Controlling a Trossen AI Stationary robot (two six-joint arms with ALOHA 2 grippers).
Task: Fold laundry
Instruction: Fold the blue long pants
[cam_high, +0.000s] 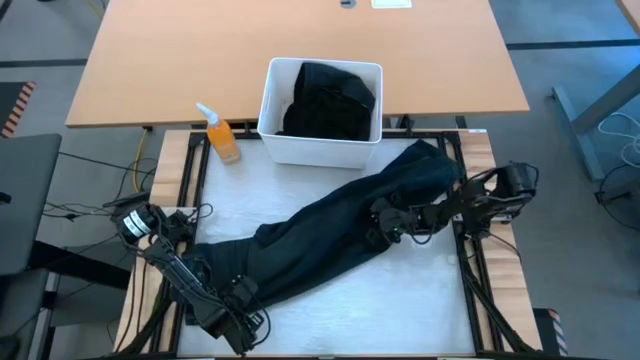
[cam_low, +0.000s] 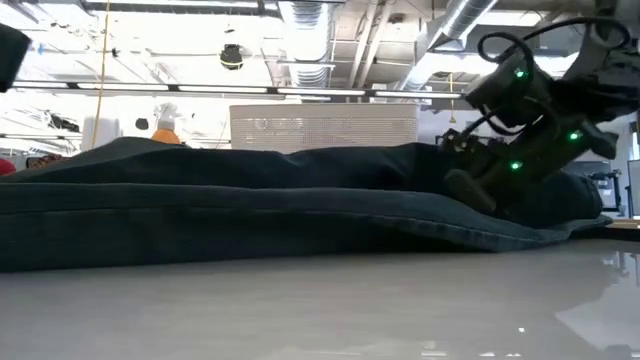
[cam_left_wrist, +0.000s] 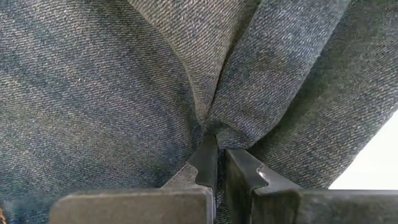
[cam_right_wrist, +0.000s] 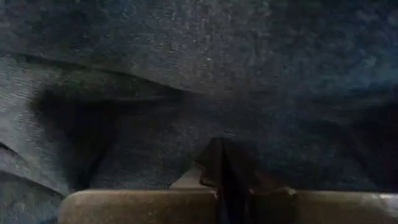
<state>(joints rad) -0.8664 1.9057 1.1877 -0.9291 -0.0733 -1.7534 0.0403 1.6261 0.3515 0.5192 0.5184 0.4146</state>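
High view shows the dark navy trousers (cam_high: 330, 225) stretched diagonally across the bench (cam_high: 400, 310), from the lower left of the frame up to the upper right. The left gripper (cam_high: 232, 300) sits at the lower-left end of the cloth; its wrist view has the fingers (cam_left_wrist: 208, 163) closed tight with a pinch of denim gathered between them. The right gripper (cam_high: 385, 222) is right of centre on the trousers, fingers also closed on the fabric as seen from its own wrist. Above centre, black clothing (cam_high: 330, 100) lies in the white bin (cam_high: 320, 150), with an orange spray bottle (cam_high: 222, 135) just to its left.

Both grips look thin, a small fold each, so heavy denim could slide out if the arms lift or pull apart quickly. The right grip may hold only the top layer, which would separate the legs instead of folding them. A sweep toward the top of the frame could knock the bin or bottle.
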